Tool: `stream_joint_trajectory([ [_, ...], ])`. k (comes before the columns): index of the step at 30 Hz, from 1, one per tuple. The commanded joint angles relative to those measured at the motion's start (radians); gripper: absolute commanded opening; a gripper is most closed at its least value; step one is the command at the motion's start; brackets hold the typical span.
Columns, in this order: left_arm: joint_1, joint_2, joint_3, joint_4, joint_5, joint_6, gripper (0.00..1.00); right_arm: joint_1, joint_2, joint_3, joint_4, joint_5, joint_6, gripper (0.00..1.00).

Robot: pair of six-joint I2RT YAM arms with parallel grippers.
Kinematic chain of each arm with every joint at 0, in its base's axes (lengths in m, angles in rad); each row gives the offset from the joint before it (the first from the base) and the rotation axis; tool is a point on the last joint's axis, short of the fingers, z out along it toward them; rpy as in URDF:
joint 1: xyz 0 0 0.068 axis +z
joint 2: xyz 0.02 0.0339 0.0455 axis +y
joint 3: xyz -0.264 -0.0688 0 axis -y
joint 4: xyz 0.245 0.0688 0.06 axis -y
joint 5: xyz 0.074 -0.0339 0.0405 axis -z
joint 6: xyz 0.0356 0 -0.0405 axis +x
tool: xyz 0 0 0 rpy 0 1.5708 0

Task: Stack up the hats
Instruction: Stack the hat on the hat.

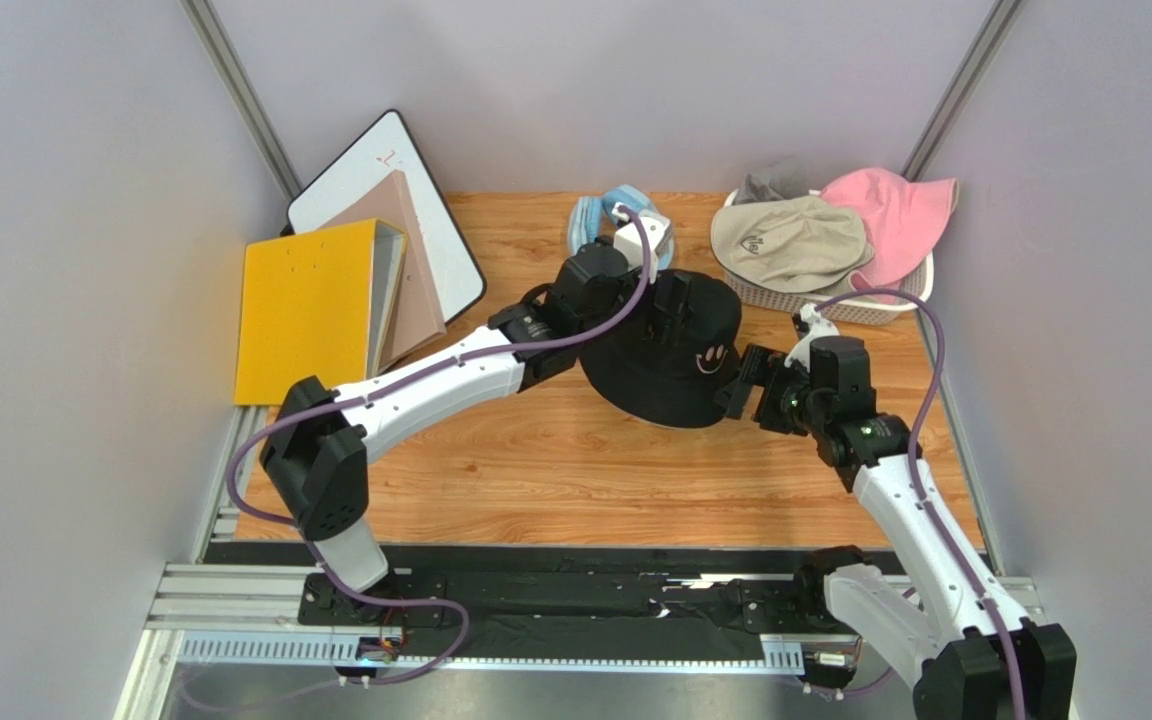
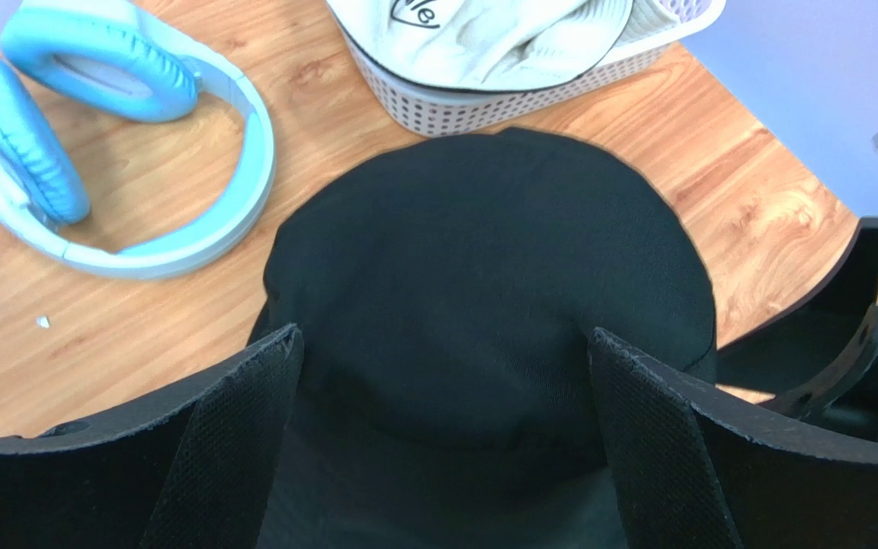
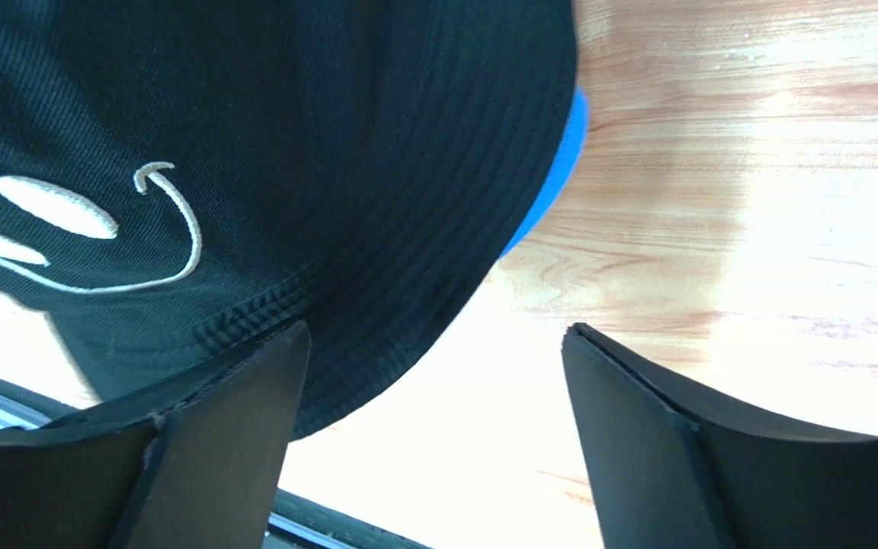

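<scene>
L & R jaws wide; black bucket hat (image 2: 489, 286) w/ white smiley (image 3: 89, 229), blue hat (image 3: 567, 137) beneath

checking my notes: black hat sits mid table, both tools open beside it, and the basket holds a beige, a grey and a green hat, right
One slip: in the top external view the basket holds a pink hat, not a green one. The rest stands: black hat mid table, left tool and right tool open beside it, beige hat and grey hat in the basket.
</scene>
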Motion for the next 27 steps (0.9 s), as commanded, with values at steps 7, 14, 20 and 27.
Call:
stream_joint_trajectory([
  [7,-0.003,-0.148,-0.239,0.117,-0.014,-0.034,0.97,0.005,-0.097,0.110,-0.088,0.013,-0.013,0.91],
  [14,-0.003,-0.179,-0.308,0.131,-0.014,-0.057,0.96,0.006,-0.116,0.139,-0.114,0.007,-0.012,0.90],
  [20,-0.003,-0.227,-0.388,0.131,-0.082,-0.074,0.96,0.006,-0.122,0.203,-0.132,-0.010,-0.013,0.91],
  [27,-0.005,-0.245,-0.385,0.108,-0.103,-0.080,0.97,0.006,-0.113,0.256,-0.134,-0.030,-0.006,0.91],
])
